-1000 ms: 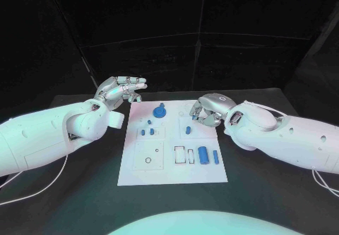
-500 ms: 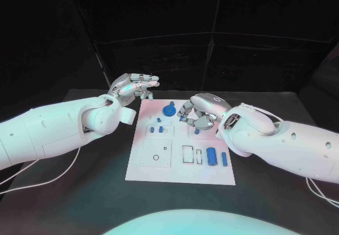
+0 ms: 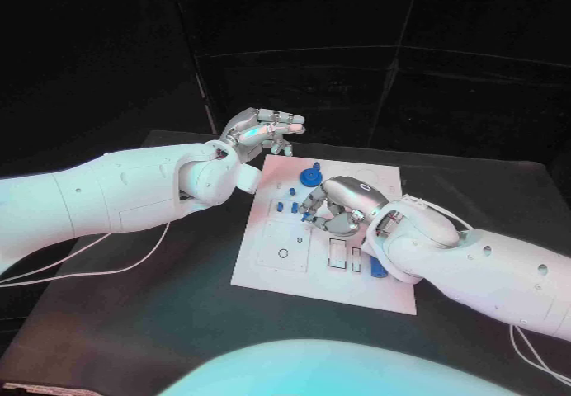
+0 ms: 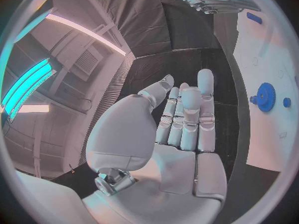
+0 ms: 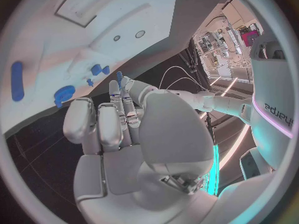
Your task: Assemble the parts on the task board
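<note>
Head view first: the camera itself swung, so the whole scene sat differently, but measured against the task board (image 3: 283, 276) the right robot hand (image 3: 342, 206) had really travelled. It went from the board's right edge to over the middle of the plate, just lower right of the blue gear (image 3: 307, 176), fingers curled down above the surface. My read was that it was carrying one of the small blue parts (image 3: 285, 199) in the middle of the frame, so the pick was already done but nothing looked assembled yet. The left robot hand (image 3: 260, 130) stayed up in the air off the board's upper left corner, released, with nothing in it. The left wrist view backed that up, with a bare palm and fingers lying side by side.

Now the annoying bit. The right robot hand's knuckles covered whatever was under its fingertips. There was a speck of blue right at them, and it was pinched, not just lying there; the right wrist view showed it at the fingertips too. The long blue part (image 3: 376, 268) in the lower right of the board was half hidden behind the right forearm, next to the rectangular slots (image 3: 345, 254). The black worktop (image 3: 178, 305) carried just the board
</note>
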Controlling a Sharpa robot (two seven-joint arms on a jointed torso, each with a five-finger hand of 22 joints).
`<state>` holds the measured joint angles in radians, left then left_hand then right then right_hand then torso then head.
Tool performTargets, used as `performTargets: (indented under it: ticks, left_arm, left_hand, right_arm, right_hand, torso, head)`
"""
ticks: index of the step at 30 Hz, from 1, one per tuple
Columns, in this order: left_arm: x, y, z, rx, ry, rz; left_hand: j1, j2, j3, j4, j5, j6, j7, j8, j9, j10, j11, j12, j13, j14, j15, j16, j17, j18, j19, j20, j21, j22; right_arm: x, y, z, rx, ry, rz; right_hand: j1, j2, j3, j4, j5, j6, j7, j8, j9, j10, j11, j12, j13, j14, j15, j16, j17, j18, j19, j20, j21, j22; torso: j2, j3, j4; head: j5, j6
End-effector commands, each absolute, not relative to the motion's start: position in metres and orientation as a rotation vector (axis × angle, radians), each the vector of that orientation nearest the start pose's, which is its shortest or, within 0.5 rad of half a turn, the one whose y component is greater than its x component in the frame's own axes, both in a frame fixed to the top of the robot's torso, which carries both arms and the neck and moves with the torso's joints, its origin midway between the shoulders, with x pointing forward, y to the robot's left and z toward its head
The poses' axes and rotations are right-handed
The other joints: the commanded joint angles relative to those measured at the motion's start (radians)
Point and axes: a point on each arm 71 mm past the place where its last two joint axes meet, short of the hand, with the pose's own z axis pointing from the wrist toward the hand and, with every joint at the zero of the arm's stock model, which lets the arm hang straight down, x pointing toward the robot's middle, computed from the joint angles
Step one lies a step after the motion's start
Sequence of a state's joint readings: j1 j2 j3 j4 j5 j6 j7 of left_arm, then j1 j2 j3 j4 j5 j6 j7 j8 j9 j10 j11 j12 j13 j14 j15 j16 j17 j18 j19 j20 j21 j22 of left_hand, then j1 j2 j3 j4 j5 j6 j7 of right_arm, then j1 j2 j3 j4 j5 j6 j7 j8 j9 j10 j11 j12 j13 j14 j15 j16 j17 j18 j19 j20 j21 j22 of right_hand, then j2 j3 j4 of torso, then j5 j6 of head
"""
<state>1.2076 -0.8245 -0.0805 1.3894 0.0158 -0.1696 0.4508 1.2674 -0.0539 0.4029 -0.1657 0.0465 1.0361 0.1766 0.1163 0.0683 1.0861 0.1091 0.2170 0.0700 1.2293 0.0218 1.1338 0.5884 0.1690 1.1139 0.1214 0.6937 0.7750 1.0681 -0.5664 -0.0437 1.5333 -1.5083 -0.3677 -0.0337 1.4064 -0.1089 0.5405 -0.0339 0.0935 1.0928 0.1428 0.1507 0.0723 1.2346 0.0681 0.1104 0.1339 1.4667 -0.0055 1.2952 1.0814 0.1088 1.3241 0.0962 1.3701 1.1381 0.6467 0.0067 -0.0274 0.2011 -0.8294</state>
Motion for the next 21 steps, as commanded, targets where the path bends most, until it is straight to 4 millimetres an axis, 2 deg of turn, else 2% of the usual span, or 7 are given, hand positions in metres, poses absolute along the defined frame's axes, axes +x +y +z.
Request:
performTargets:
  ticks: [1,7,12,21]
  left_arm:
    - [0.508,0.233,-0.191,-1.094,1.399,-1.598]
    - [0.509,0.231,-0.191,-1.093,1.399,-1.6]
    - [0.509,0.23,-0.191,-1.092,1.401,-1.602]
    - [0.51,0.229,-0.191,-1.091,1.403,-1.607]
  left_hand:
    - [0.006,0.004,-0.006,0.001,0.006,-0.007,0.003,0.001,-0.001,-0.005,0.001,0.005,-0.001,-0.005,0.004,-0.003,0.001,0.014,-0.005,0.005,-0.004,-0.001]
    - [0.006,0.004,-0.007,0.001,0.006,-0.007,0.003,0.001,-0.001,-0.006,0.001,0.006,-0.001,-0.006,0.004,-0.003,0.0,0.014,-0.004,0.005,-0.004,-0.001]
    - [0.006,0.004,-0.007,0.001,0.006,-0.007,0.003,0.001,-0.001,-0.006,0.001,0.006,-0.001,-0.006,0.004,-0.003,0.0,0.014,-0.004,0.005,-0.004,-0.001]
    - [0.005,0.004,-0.008,0.002,0.005,-0.008,0.003,0.001,-0.001,-0.007,0.002,0.006,-0.001,-0.006,0.004,-0.003,-0.001,0.014,-0.004,0.005,-0.005,-0.002]
  right_arm:
    - [0.427,-0.047,-0.235,-0.369,1.654,1.038]
    - [0.427,-0.043,-0.246,-0.393,1.667,1.026]
    - [0.427,-0.041,-0.252,-0.407,1.686,1.013]
    - [0.427,-0.041,-0.258,-0.429,1.704,0.979]
  right_hand:
    - [-0.002,0.002,-0.001,-0.005,0.007,0.001,0.006,-0.004,-0.001,-0.001,0.005,-0.007,0.0,0.024,-0.005,0.004,-0.001,-0.018,0.003,0.0,0.001,-0.001]
    - [-0.002,0.002,-0.001,-0.005,0.008,0.0,0.006,-0.004,-0.001,-0.001,0.005,-0.007,0.0,0.024,-0.005,0.004,-0.001,-0.018,0.003,0.0,0.001,-0.001]
    - [-0.002,0.002,-0.001,-0.005,0.008,0.0,0.006,-0.004,-0.001,-0.001,0.005,-0.007,0.0,0.024,-0.004,0.004,-0.002,-0.018,0.003,0.0,0.001,-0.001]
    - [-0.003,0.002,-0.001,-0.006,0.01,0.0,0.006,-0.005,-0.001,-0.002,0.005,-0.008,0.0,0.024,-0.004,0.004,-0.002,-0.018,0.002,0.001,0.001,-0.002]
  torso:
    - [0.0,-0.0006,-0.0001]
    - [0.0,0.001,-0.0012]
    - [0.0,0.0007,0.0]
    - [-0.001,0.0003,-0.0014]
  head:
    - [0.016,-0.005]
    - [0.024,-0.005]
    - [0.034,-0.012]
    - [0.036,-0.019]
